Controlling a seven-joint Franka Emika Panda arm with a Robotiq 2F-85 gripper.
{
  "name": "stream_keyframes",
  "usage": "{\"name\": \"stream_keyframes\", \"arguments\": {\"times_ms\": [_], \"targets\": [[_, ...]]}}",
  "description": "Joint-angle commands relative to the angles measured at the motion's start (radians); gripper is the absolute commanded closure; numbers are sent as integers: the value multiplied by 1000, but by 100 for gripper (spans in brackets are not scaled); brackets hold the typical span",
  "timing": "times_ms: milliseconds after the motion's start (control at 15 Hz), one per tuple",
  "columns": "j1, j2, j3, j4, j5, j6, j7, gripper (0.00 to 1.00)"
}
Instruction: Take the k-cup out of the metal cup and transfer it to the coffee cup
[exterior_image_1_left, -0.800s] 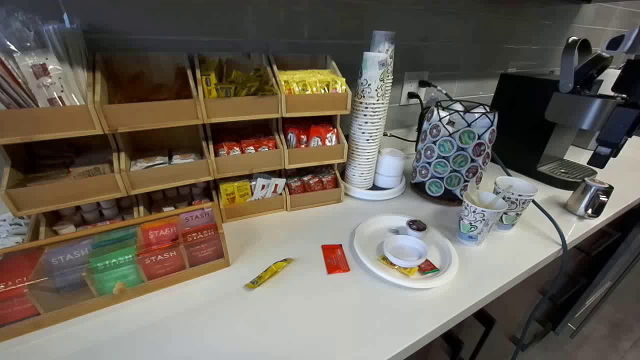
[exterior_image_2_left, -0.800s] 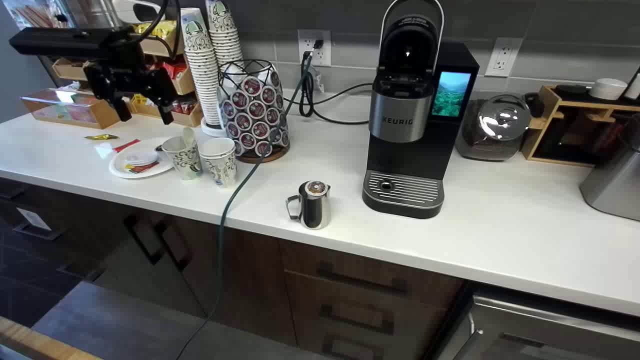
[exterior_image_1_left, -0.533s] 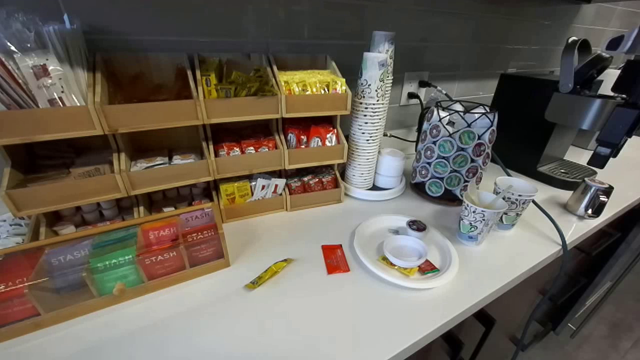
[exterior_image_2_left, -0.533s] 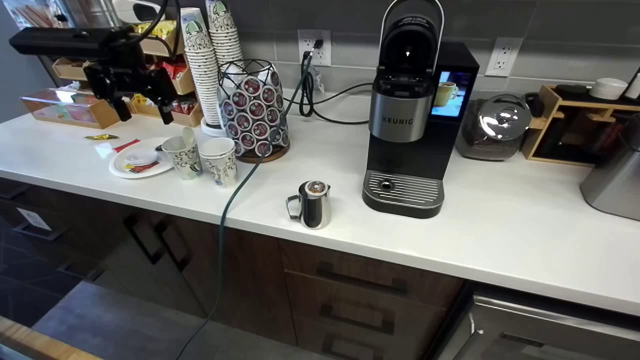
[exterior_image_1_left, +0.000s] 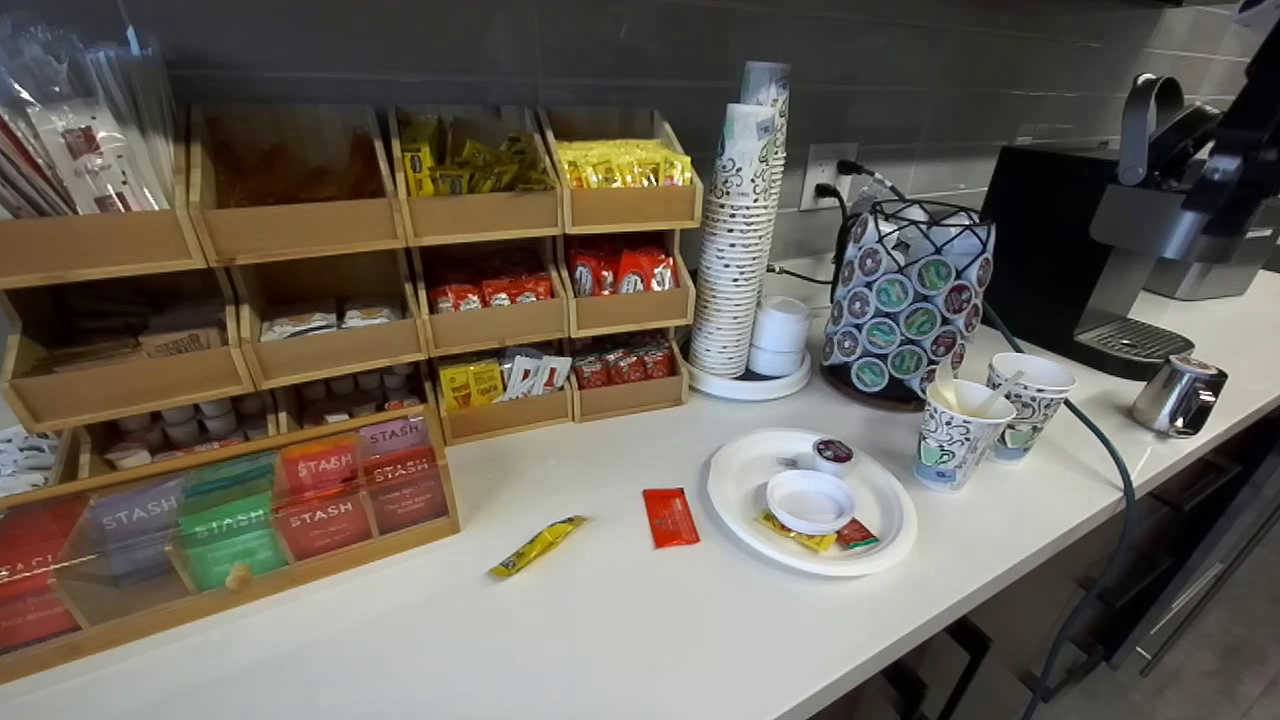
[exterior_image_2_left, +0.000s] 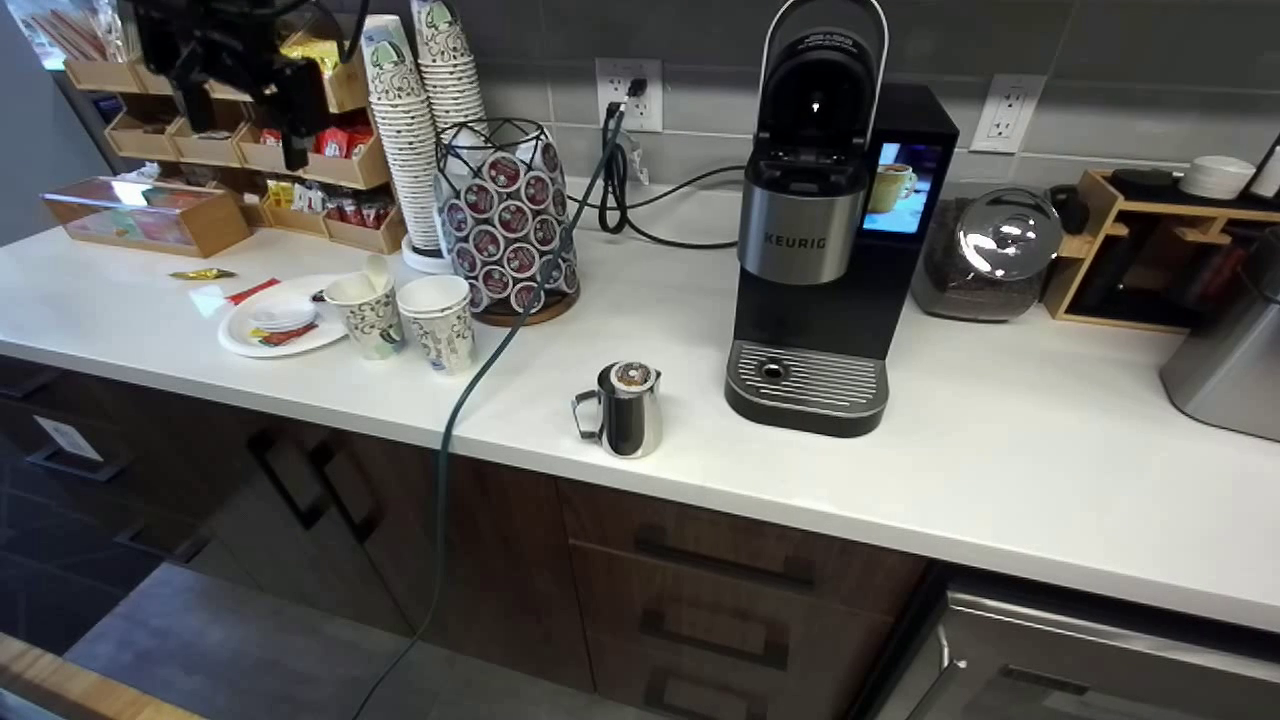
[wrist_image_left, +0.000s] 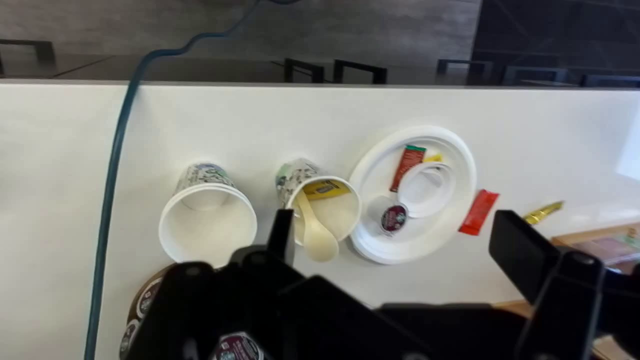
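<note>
The shiny silver metal cup (exterior_image_2_left: 630, 428) stands upright near the counter's front edge, and it also shows in an exterior view (exterior_image_1_left: 1180, 398). A k-cup (exterior_image_2_left: 634, 376) sits in its mouth, lid facing up. Two teal-patterned paper cups stand left of it: one with a spoon inside (exterior_image_2_left: 372, 322) and a second one (exterior_image_2_left: 445, 335). In the wrist view the spoon cup (wrist_image_left: 332, 212) also holds a yellow packet, and the second cup (wrist_image_left: 209, 225) looks empty inside. My gripper (wrist_image_left: 395, 220) is open and empty, high above the counter, left of the metal cup in an exterior view (exterior_image_2_left: 248, 130).
A white plate (wrist_image_left: 370, 250) holds another k-cup (wrist_image_left: 394, 218), a small bowl and packets. A k-cup rack (exterior_image_2_left: 508, 225), tall cup stacks (exterior_image_2_left: 405, 150) and the Keurig machine (exterior_image_2_left: 800, 235) stand behind. A green cable (exterior_image_2_left: 470, 385) crosses the counter between paper cups and metal cup.
My gripper has moved up and slightly left in an exterior view, and its fingers are still spread. The metal cup, its k-cup and the paper cups have not moved.
</note>
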Motion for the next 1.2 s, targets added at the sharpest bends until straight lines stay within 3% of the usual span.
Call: {"name": "stream_keyframes", "arguments": {"times_ms": [0,200,267,533,1133], "targets": [[-28,164,-72,262,175,-218,-42,0],[-71,299,-87,405,320,-336,-6,0],[-85,177,-49,300,242,-262,-18,0],[-110,292,-40,384,296,-299,-15,0],[-111,298,-39,399,297,-303,-15,0]]}}
